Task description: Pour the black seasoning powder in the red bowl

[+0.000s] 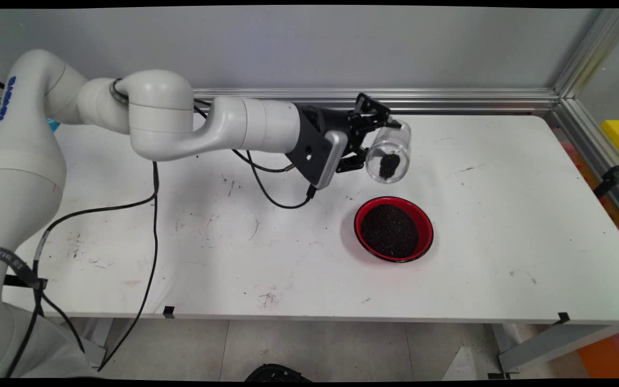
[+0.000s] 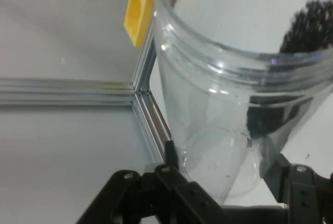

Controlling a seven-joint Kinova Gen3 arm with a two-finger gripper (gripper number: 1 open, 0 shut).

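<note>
My gripper is shut on a clear plastic jar, held tilted on its side above the table. A small clump of black grains sits inside the jar near its mouth. Below and slightly right of the jar stands a red bowl filled with black grains. In the hand view the clear jar fills the right half, clamped between the fingers, with dark grains showing at its upper right and lower wall.
An aluminium frame rail runs along the table's back edge and down the right side. A yellow block sits beyond the frame's corner. Black cables hang from the arm over the table's left part.
</note>
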